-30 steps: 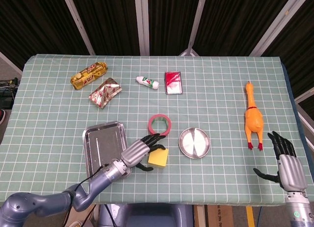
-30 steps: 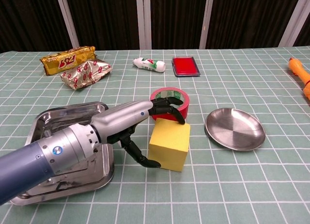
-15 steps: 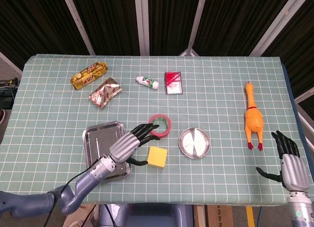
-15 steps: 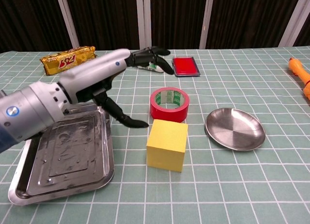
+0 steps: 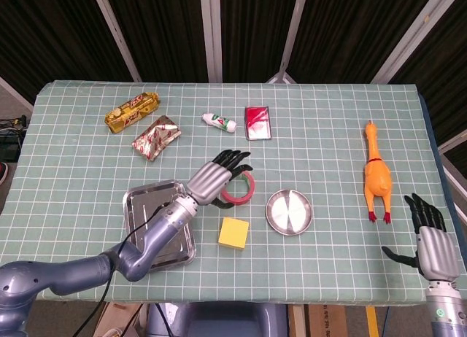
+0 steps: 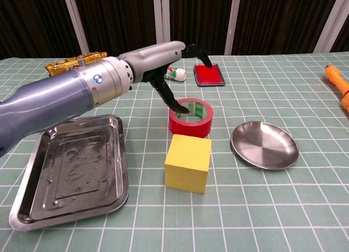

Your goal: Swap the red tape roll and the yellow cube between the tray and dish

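Head view: the left hand (image 5: 219,175) has left the yellow cube (image 5: 233,233) it touched a second ago and now hangs above the left edge of the red tape roll (image 5: 240,188), fingers apart, holding nothing. The cube sits alone on the table at lower centre, below the roll, between the tray (image 5: 139,206) on its left and the dish (image 5: 290,211) on its right; neither thing lies in either container. The right hand (image 5: 429,237) stays at the lower right corner, fingers spread and empty, barely shifted. Count: one tray, one dish, one roll, one cube, one rubber chicken (image 5: 377,173) at right, two foil snack packs (image 5: 144,123) at upper left, one small tube (image 5: 220,122) and one red flat case (image 5: 257,122) at upper centre.

Chest view: the left hand (image 6: 166,58) has risen from the cube (image 6: 188,162) and now reaches across upper centre, its thumb (image 6: 172,99) pointing down at the roll (image 6: 191,117); whether it touches is unclear. The cube stands just in front of the roll. The tray (image 6: 32,197) fills the lower left, the dish (image 6: 265,145) is at the right. The right hand is out of this view.
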Motion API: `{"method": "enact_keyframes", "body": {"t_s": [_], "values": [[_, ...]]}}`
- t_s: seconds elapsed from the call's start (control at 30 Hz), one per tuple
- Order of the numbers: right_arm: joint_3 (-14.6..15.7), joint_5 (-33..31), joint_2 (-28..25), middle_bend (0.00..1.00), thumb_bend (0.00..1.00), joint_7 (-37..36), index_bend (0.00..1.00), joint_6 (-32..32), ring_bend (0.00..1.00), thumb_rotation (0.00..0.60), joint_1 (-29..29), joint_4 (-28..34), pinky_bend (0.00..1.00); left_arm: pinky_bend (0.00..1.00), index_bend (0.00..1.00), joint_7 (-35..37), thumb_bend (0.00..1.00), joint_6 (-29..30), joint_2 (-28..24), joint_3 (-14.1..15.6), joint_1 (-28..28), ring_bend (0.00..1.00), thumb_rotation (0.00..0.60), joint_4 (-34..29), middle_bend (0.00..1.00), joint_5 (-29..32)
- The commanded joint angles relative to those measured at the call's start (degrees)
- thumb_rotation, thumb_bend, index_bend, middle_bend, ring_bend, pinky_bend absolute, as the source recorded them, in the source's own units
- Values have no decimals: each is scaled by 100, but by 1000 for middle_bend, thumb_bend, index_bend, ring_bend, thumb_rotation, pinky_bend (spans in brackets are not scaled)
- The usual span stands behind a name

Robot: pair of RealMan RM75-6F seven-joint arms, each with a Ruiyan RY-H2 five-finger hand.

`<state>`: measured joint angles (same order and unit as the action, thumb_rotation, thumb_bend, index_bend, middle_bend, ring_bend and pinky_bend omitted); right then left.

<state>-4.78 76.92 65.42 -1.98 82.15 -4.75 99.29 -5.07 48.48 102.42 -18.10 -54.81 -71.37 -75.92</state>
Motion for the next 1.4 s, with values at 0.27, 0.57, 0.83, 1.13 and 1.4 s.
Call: {"method": "enact_keyframes", "body": {"t_s": [0.27, 0.57, 0.83, 1.13, 1.4], "values": [[7, -3, -32, 0, 21, 63, 9, -50, 0, 600, 20, 40, 0, 0, 155, -584, 0, -929, 309, -84, -476, 0, 600, 499, 0, 1188], [4, -21, -43, 0, 21, 48, 9, -169, 0, 600, -1, 49, 0, 0, 103, -550, 0, -1100, 579, 60, -605, 0, 600, 977, 0, 1406], [-12, -52, -38, 0, 21, 15, 9, -236, 0, 600, -11, 26, 0, 0, 75, -311, 0, -1149, 815, 136, -705, 0, 600, 1336, 0, 1287], [-30, -69, -43, 0, 21, -43, 12, -268, 0, 600, -6, 18, 0, 77, 145, -130, 1, -950, 1163, 238, -775, 10, 600, 1891, 35, 1009], [-27, -52, -14, 0, 21, -104, 17, -338, 6, 600, -27, -6, 0, 472, 359, 855, 488, 78, 1442, 308, -740, 352, 600, 2375, 430, 76]]}}
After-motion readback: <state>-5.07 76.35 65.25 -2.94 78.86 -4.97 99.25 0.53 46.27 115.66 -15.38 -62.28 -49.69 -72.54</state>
